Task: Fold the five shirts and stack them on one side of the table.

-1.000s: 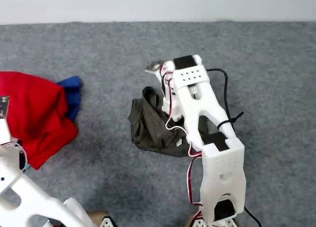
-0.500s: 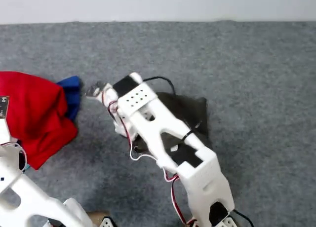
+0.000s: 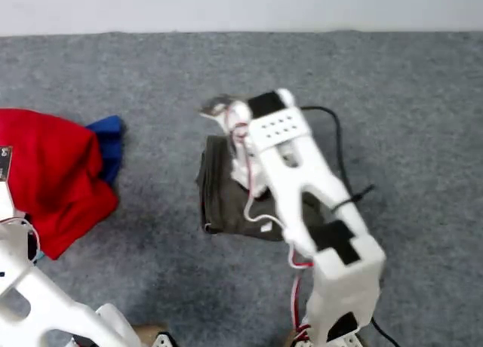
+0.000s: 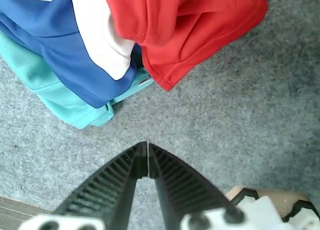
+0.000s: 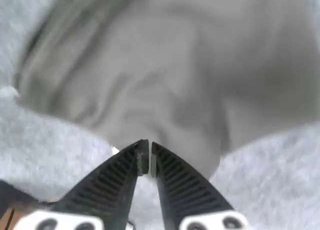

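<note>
An olive shirt (image 3: 226, 192) lies folded on the grey table (image 3: 392, 121) near the middle, partly under the right arm (image 3: 302, 188). My right gripper (image 3: 210, 105) hangs over the shirt's middle. In the right wrist view the right gripper (image 5: 145, 157) is shut above the olive shirt (image 5: 165, 75), with nothing visible between its fingers. A red shirt (image 3: 53, 173) tops a pile at the left edge, over a blue shirt (image 3: 109, 136). My left gripper (image 4: 148, 160) is shut beside that pile, where the red shirt (image 4: 185, 25), blue shirt (image 4: 65, 55), a white one (image 4: 100, 35) and a teal one (image 4: 60, 100) overlap.
A white wall (image 3: 241, 7) borders the table's far edge. The left arm (image 3: 30, 302) stands at the near left corner. Bare grey surface (image 3: 151, 271) lies between the pile and the olive shirt, and more at the right.
The right arm swung left toward the pile half a second ago and has now swung back over the olive shirt. The shirt pile and left arm have not moved.
</note>
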`<state>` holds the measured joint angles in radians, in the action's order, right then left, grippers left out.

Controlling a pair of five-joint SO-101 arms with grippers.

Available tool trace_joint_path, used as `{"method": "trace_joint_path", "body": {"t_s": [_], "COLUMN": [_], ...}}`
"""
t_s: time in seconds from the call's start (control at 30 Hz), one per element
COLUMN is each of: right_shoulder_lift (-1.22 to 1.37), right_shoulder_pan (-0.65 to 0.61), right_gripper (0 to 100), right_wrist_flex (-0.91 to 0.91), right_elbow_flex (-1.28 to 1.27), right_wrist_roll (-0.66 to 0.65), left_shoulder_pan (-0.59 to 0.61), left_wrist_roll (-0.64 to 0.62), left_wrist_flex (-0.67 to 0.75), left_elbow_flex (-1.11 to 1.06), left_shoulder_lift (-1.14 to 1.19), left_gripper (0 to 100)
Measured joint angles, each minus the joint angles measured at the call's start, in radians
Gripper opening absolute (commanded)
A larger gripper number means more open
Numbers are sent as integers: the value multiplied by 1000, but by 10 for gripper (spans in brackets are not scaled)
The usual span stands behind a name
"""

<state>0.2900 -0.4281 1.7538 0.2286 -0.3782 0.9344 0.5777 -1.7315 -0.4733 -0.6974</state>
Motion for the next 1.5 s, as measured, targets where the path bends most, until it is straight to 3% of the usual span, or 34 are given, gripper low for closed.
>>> {"method": "trace_joint_path", "body": {"t_s": [0.27,0.57,0.83,1.13,1.5], "right_shoulder_lift": [-28,149,-6,-155,-158], "right_shoulder_pan": [61,-178,-81,117,-35], "right_gripper": [9,9,9,9,9], "right_wrist_flex": [0,-5,3,-3,-279], "right_elbow_flex": [-132,-58,25,-278,-594], "right_wrist_roll": [2,57,48,-48,-23], "left_shoulder_pan": [0,0,0,0,0], "left_wrist_roll": [0,0,0,0,-2], "left_wrist_flex": [0,0,0,0,0], "left_elbow_flex": [0,0,0,0,-5], "left_shoulder_lift": [0,0,0,0,0], "left_gripper": [16,16,16,16,16]}}
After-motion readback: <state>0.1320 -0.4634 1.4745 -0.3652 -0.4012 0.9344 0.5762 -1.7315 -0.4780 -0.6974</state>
